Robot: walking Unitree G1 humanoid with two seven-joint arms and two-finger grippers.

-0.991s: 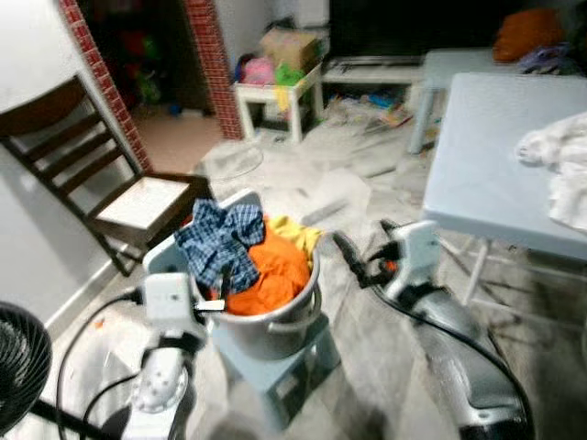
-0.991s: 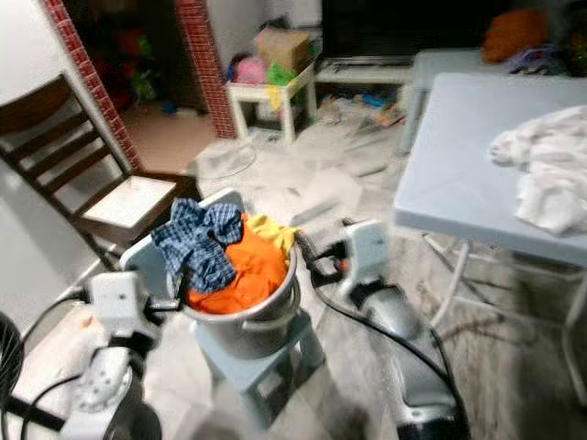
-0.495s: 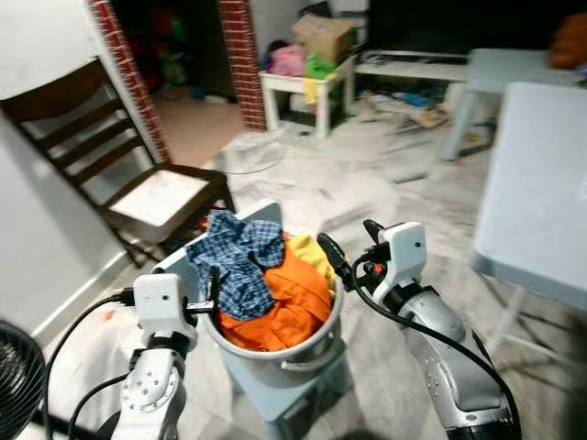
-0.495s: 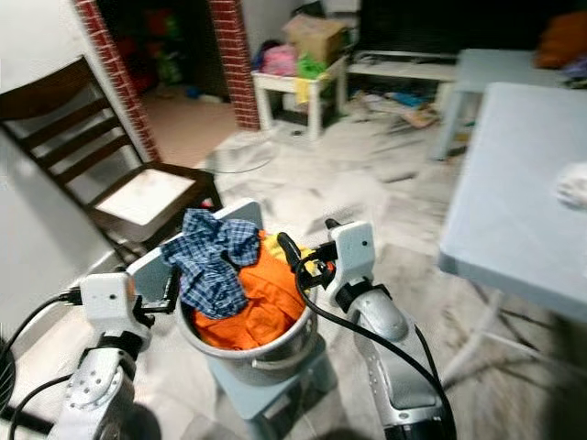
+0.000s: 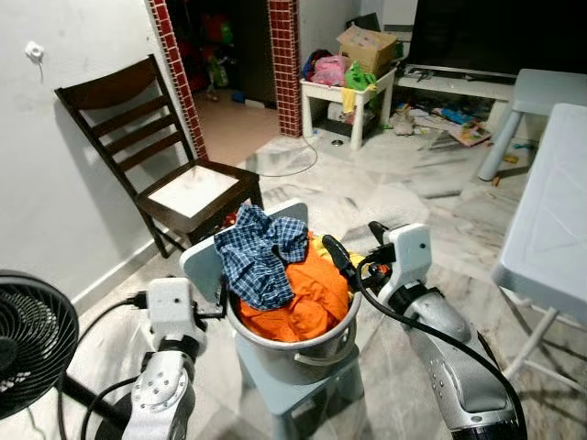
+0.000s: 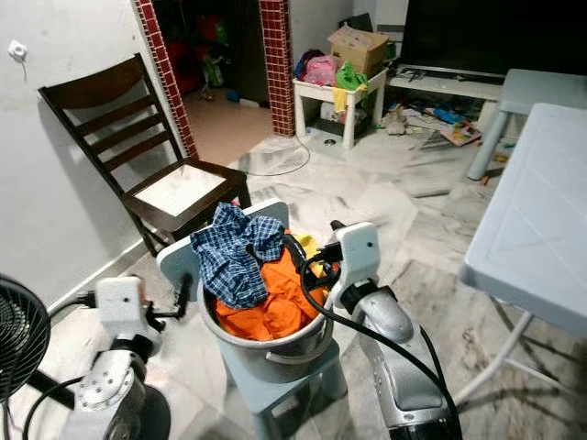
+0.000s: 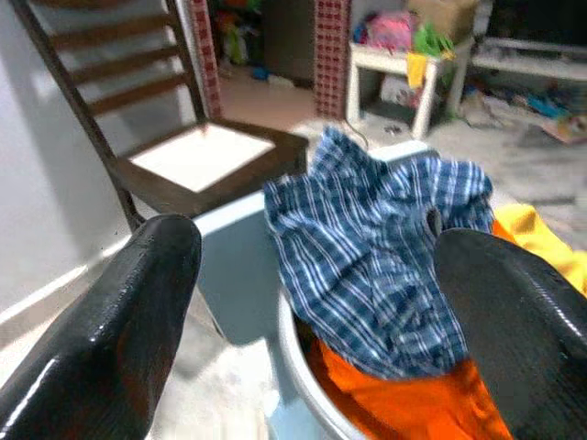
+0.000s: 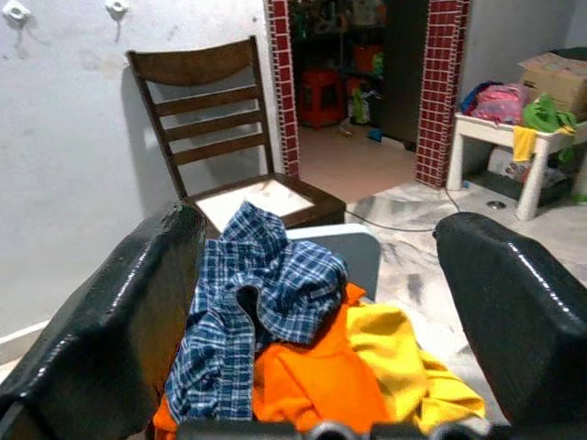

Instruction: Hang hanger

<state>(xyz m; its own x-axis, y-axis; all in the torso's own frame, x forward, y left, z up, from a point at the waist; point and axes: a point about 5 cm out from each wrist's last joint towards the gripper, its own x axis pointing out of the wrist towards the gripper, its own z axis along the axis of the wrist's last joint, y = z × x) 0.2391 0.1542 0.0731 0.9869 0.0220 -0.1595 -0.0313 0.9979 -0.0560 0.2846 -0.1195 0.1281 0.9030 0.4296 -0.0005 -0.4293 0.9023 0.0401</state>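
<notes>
Both hands, left [image 5: 220, 298] and right [image 5: 341, 259], hover spread beside the metal laundry bucket [image 5: 293, 353] on its small stool [image 5: 298, 399]; any clumsy nudge might topple it.

Lived-in home: wooden chair [image 5: 156, 147], laundry bucket [image 5: 293, 344], toy-cluttered side table [image 5: 348, 101].

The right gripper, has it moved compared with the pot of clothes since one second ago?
Yes. The right gripper has come toward the pot: earlier it was clearly off to the pot's right, now its fingers are at the rim.
</notes>
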